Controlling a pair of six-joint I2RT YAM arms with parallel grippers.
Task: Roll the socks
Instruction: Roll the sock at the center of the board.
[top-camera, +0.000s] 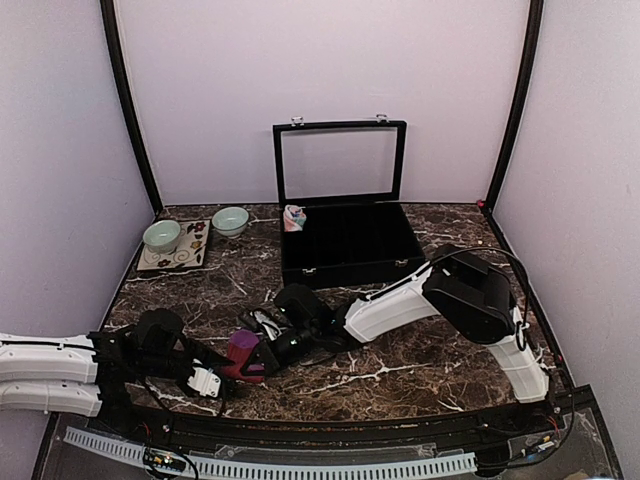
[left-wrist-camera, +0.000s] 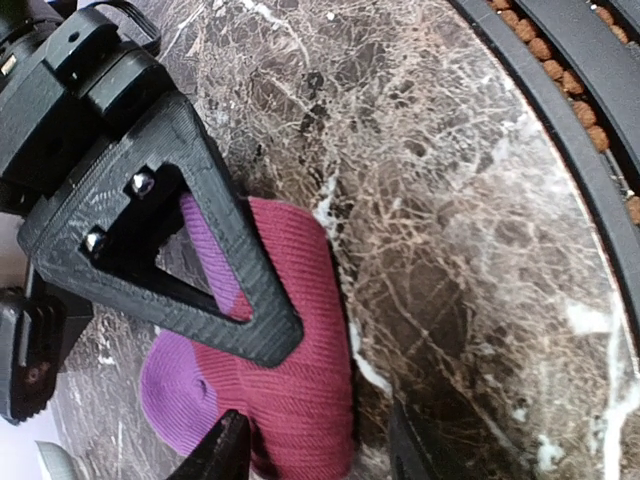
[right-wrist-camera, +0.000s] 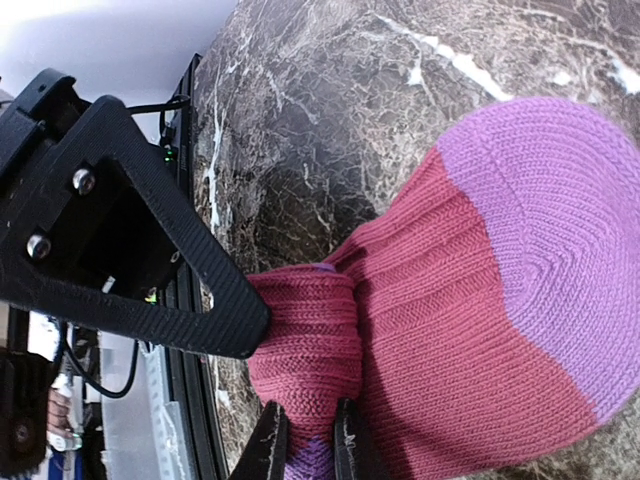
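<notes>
Arms are met first, low in the top view: the left arm (top-camera: 50, 375) is laid along the lower left edge and the right arm (top-camera: 480, 300) is reached in from the lower right. Both are bent toward the lower middle of the tabletop (top-camera: 420, 370). At the upper middle a black box (top-camera: 345, 270) is stood with its lid raised, and a tray (top-camera: 150, 262) with two bowls (top-camera: 162, 236) is set at the upper left.

The maroon sock (top-camera: 244, 352) is found on the marble at the lower middle, between the two pincers. In the right wrist view most of the length is seen gathered into a short, tight fold, while the purple toe end is still spread flat, so its rolling is judged well along. The pink sock (top-camera: 294, 217) is seen as a small bundle in the box's upper left compartment. It is judged finished and stowed, though the roll itself is too small to be checked.

The right pincer (right-wrist-camera: 308, 450) is closed on the gathered fold. The left pincer (left-wrist-camera: 318, 455) is held parted, its tips set either side of the sock's edge with bare marble beside one, so no grip is judged made. The roll is left to be carried to the toe.
</notes>
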